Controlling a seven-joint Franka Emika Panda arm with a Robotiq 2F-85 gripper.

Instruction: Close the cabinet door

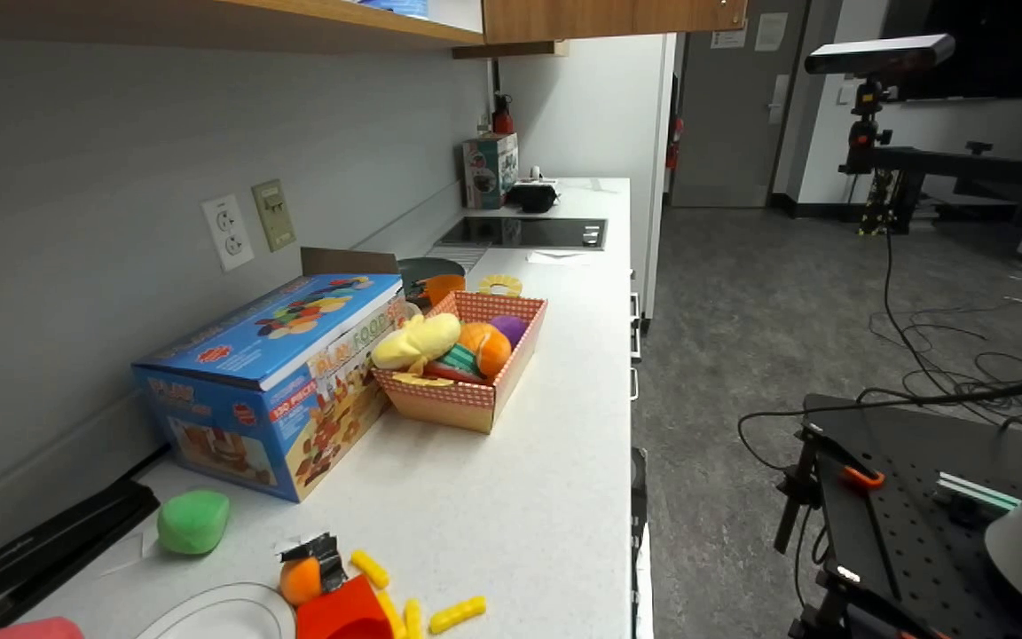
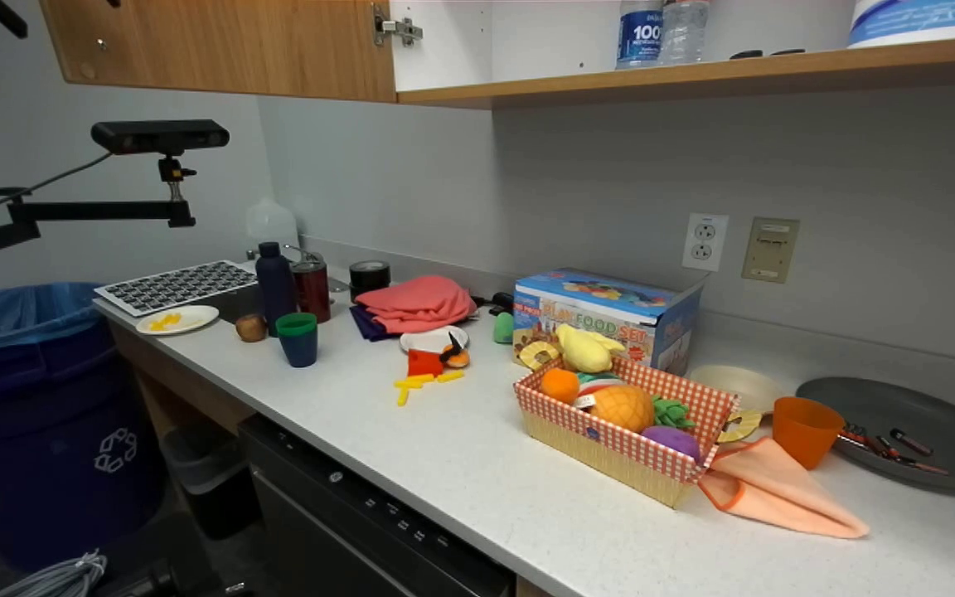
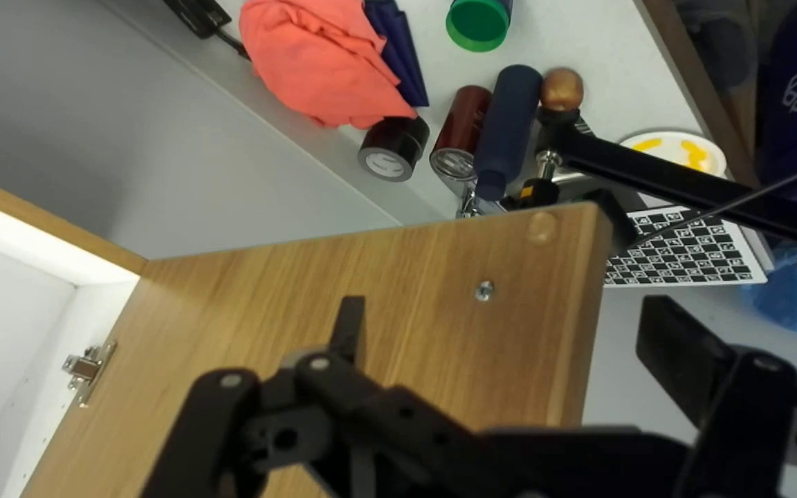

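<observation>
Wrist view: pincer (image 3: 509, 332) spread, cabinet door (image 3: 433, 297) standing wide. Best: push hidden outer face near right-hand edge (image 3: 582, 311), slow arc leftward about hinge (image 3: 84, 366).

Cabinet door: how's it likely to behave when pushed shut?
The cabinet door is probably stiff, as it looks like a flat, thick wood-grain panel. It should swing rather than slide, given the metal hinge at its edge. Tipping seems unlikely, since it's anchored there.
</observation>
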